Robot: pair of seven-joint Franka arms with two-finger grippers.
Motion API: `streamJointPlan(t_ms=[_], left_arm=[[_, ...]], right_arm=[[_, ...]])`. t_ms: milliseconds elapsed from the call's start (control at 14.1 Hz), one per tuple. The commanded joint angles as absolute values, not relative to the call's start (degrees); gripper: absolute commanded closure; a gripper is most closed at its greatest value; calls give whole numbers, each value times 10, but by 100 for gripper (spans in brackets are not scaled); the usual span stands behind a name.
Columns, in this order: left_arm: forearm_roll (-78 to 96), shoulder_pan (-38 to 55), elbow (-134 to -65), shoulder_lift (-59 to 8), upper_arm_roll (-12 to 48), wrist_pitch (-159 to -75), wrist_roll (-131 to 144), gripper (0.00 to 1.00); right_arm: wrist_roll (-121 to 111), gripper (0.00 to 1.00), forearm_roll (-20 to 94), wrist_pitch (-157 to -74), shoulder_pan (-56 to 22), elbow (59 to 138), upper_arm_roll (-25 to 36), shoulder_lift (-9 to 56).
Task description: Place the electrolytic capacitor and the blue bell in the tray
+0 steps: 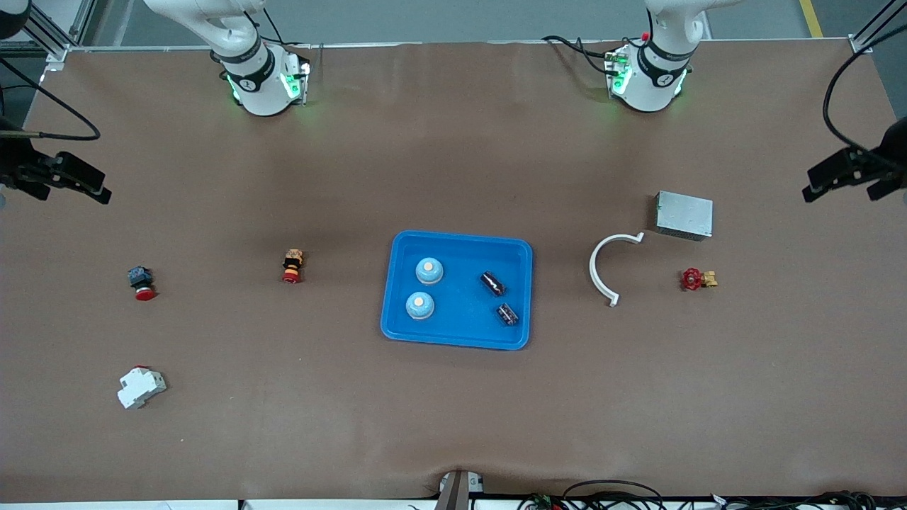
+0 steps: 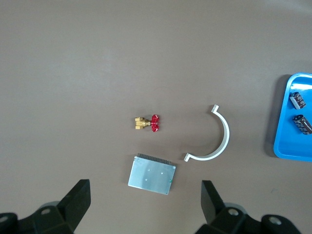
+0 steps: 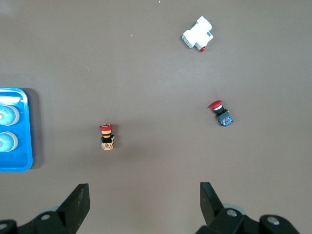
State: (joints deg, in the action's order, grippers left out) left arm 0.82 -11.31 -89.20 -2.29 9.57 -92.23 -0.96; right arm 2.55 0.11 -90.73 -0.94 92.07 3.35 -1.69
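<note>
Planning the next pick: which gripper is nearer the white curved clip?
Left. The left gripper, open, hovers high at the table's left-arm end; the right gripper, open, waits toward the table's right-arm end.

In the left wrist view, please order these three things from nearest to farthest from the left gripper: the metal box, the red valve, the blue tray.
From the left gripper, jaws open:
1. Metal box, just ahead of the gripper.
2. Red valve, past the box, toward the front camera.
3. Blue tray, toward the table's middle, with capacitors inside.
</note>
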Motion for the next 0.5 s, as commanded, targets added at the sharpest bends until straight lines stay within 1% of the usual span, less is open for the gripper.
streamJointPlan(t_ms=[0,213,356,427], left_arm=[[3,-108,-860,-59,105,-901,-13,0],[-7,-106,-859,-61,109,-905,-5,0],[-5,-104,-859,-58,139,-903,-4,0],[-6,-104,-859,-59,142,-906,-4,0]], right_arm=[[36,0,7,-902,2,938,24,-31],[36,0,8,-899,4,938,24,-36],[36,0,8,-897,4,939,23,-37],[36,0,8,-895,4,938,23,-38]])
